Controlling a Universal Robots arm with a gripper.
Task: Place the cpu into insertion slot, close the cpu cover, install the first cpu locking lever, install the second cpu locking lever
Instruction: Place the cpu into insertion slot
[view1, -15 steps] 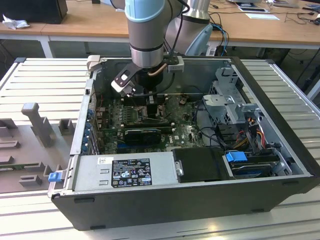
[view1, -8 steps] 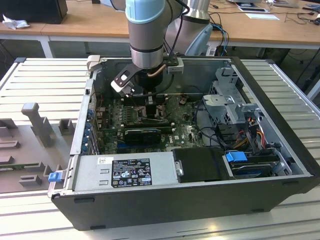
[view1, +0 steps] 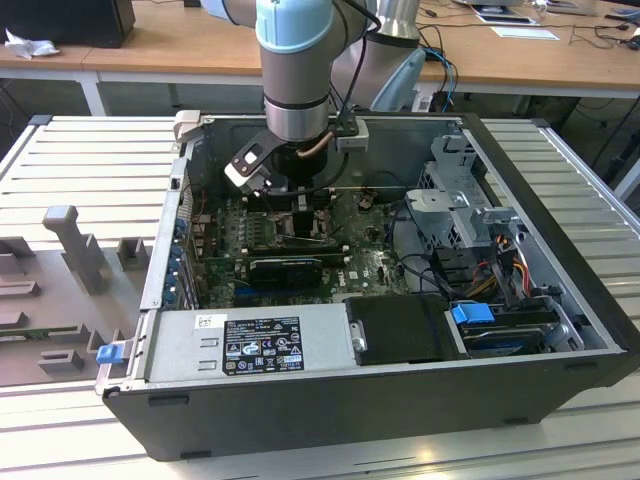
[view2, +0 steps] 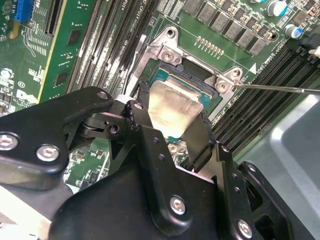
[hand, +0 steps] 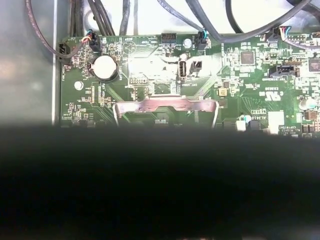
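Blue arm (view1: 293, 60) upright, cpu (view2: 172, 107) between jaws

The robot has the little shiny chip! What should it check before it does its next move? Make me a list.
1. Grip on the cpu: ok, the gripper has a finger against each side of it.
2. Aim at the insertion slot: ok, the cpu sits right over it.
3. Is the cpu flat and fully down: cannot tell.
4. Is the cpu cover out of the way: ok, it looks swung up in the first wrist view.
5. Is the locking lever clear: ok, the thin rod points away from the slot.
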